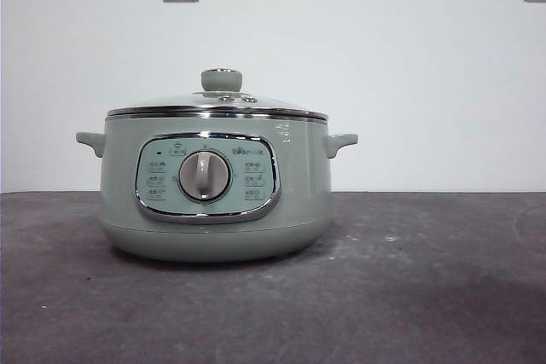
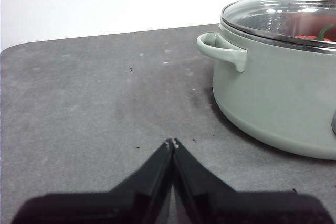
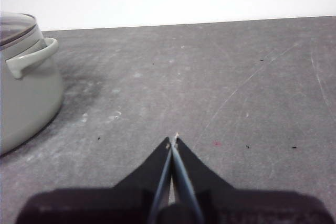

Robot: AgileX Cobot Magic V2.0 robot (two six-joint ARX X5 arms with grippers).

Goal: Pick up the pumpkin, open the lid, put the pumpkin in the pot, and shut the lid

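The pumpkin (image 2: 315, 34) lay inside the pot (image 1: 215, 181), visible through the glass lid (image 1: 217, 105), which sat on the rim. Both the left gripper (image 2: 172, 142) and the right gripper (image 3: 172, 139) waited low over the desk (image 1: 426, 279), fingers closed on nothing. Little could fail; only a badly seated lid might slip if bumped.

The pumpkin (image 2: 315, 34) shows only partly through the lid (image 2: 283, 17) (frame edge cuts both).
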